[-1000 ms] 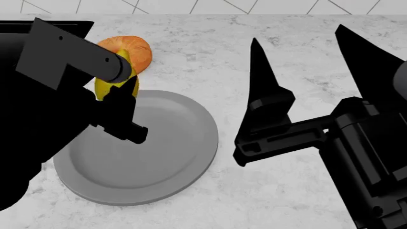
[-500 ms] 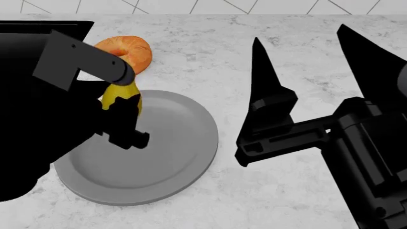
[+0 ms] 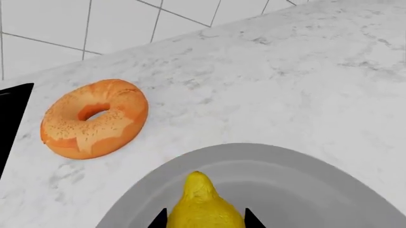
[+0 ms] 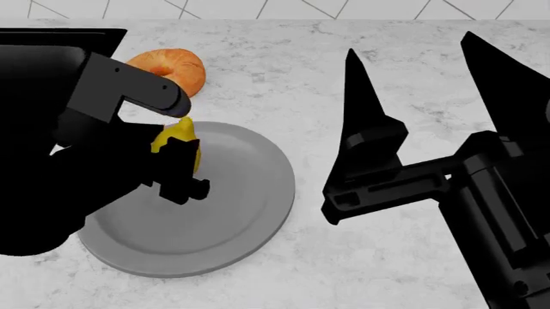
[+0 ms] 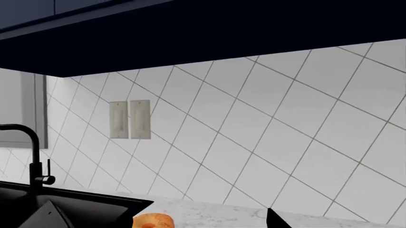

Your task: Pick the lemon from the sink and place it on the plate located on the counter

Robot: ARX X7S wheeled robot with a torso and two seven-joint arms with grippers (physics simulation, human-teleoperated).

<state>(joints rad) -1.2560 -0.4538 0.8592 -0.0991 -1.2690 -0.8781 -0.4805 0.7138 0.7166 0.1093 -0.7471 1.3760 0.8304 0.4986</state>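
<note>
Left pincer (image 4: 182, 168) clamped on the lemon (image 4: 178, 143) above the grey plate (image 4: 232, 212), long axis running fingers to nub, nub aimed away toward the donut (image 3: 94, 118). Shifted further over the plate than a second ago. Right pincer (image 4: 429, 77) spread wide, empty. Beyond: marbled surface (image 4: 301, 71), black sink (image 5: 76, 204).
</note>
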